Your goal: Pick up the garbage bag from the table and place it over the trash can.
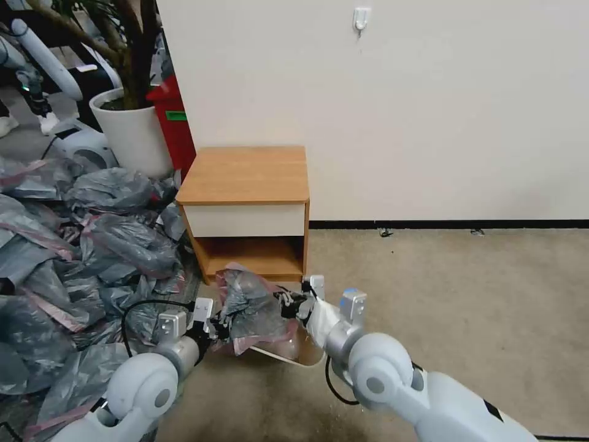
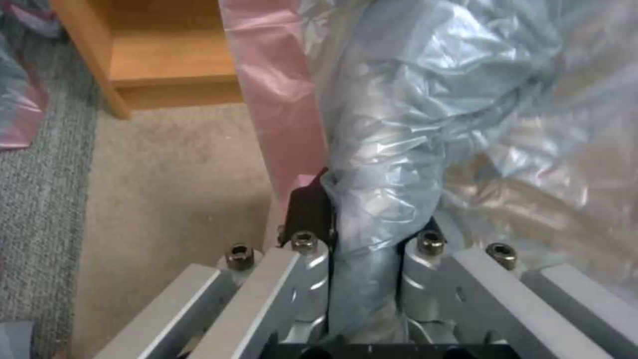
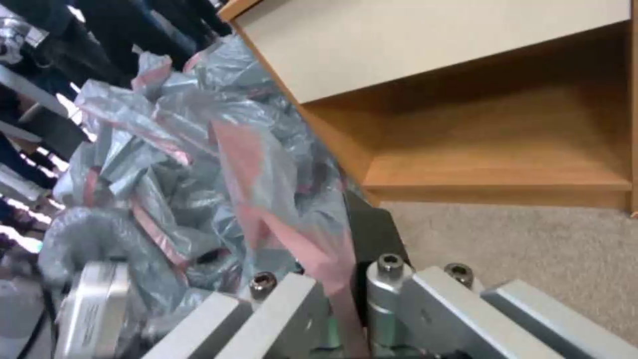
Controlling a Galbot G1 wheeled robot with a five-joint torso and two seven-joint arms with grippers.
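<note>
The garbage bag, crinkly grey with a pink-red band, hangs stretched between my two grippers just in front of the table. It drapes over the trash can, of which a cream-white rim shows below the bag. My left gripper is shut on the bag's left side; in the left wrist view the fingers pinch a bunched grey fold of the bag. My right gripper is shut on the right side, and in the right wrist view it clamps the bag's pink band.
A big heap of similar grey bags covers the floor on the left. A white planter and a red bin stand behind it. The wall backs the table. Open carpet lies to the right.
</note>
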